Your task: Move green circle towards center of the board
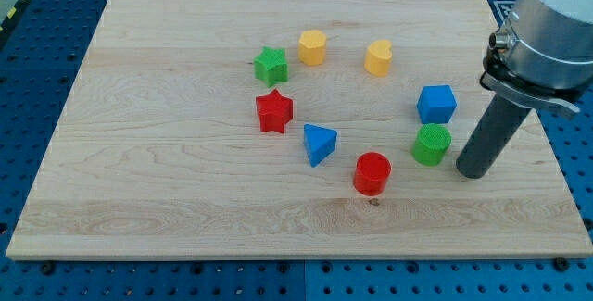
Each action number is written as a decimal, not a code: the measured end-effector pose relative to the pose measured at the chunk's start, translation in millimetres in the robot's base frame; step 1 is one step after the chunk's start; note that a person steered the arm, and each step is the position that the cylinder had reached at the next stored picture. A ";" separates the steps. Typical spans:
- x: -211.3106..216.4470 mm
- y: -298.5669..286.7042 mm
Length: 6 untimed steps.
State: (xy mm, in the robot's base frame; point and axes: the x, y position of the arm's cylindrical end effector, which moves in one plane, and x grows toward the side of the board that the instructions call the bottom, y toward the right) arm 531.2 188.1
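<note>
The green circle (431, 144) stands on the wooden board (167, 181) at the view's right, just below the blue cube (436, 104). My tip (471, 171) rests on the board just to the right of the green circle and slightly lower, a small gap apart. The rod rises up and to the right to the arm's grey body (547, 32).
A red circle (372, 173) lies lower left of the green circle. A blue triangle (319, 144), a red star (274, 111) and a green star (271, 65) lie further left. A yellow hexagon (312, 47) and a yellow heart-like block (378, 57) lie towards the top.
</note>
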 end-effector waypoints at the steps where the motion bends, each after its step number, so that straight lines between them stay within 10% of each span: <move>1: -2.9 -14.8; 6: -39.2 -65.6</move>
State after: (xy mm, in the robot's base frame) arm 491.9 122.5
